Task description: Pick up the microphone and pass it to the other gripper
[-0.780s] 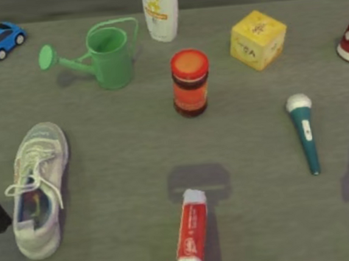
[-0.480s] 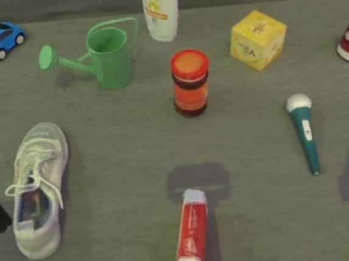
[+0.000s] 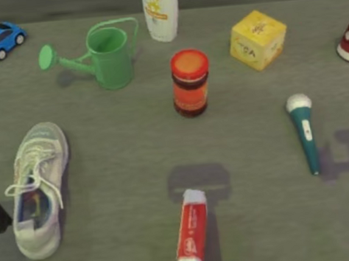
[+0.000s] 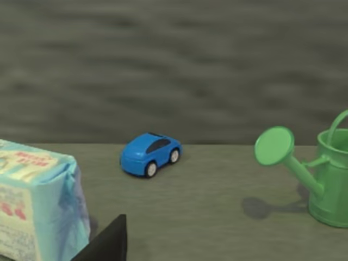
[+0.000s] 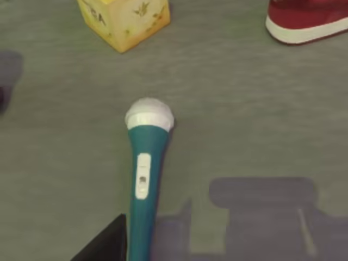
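The microphone [image 3: 304,132] lies near the bench's right edge, with my right gripper [image 5: 103,243] still off to the right; I cannot tell how its fingers stand

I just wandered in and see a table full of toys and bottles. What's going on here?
Nothing is being held yet. The microphone lies flat on the table toward its right side, white head pointing to the yellow cube. The right wrist view looks straight down on it, and a gripper-shaped shadow falls beside it, so the right arm seems to be moving toward it. The left arm waits at the table's left edge, beside the sneaker.
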Robot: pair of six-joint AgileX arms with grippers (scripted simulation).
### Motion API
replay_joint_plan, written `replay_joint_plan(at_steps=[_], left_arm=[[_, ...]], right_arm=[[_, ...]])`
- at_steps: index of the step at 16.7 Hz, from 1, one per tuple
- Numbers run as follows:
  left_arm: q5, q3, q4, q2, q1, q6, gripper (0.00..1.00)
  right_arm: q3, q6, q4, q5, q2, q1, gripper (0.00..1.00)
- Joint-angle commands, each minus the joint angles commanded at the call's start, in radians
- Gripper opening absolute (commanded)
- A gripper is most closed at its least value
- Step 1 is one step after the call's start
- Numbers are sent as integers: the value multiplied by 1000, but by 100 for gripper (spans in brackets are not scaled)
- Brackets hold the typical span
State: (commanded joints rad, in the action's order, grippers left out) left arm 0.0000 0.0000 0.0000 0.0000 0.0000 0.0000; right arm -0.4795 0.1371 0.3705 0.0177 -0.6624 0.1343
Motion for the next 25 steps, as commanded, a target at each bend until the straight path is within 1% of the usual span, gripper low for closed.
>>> replay_joint_plan(at_steps=[7,12,15,17,22,25], left_arm=[[0,0,0,0,0,0,100],[0,0,0,0,0,0,100],[0,0,0,0,0,0,100],[0,0,0,0,0,0,100],[0,0,0,0,0,0,100],[0,0,0,0,0,0,100]], right_arm=[[-488,145,297,3,-709,124,100],[-729,215,475,11,-1057,190,100],[-797,236,540,18,-1162,211,100],[-809,240,554,20,-1183,215,100],[-805,239,549,19,-1182,210,100],[-776,236,482,19,-1224,211,100]])
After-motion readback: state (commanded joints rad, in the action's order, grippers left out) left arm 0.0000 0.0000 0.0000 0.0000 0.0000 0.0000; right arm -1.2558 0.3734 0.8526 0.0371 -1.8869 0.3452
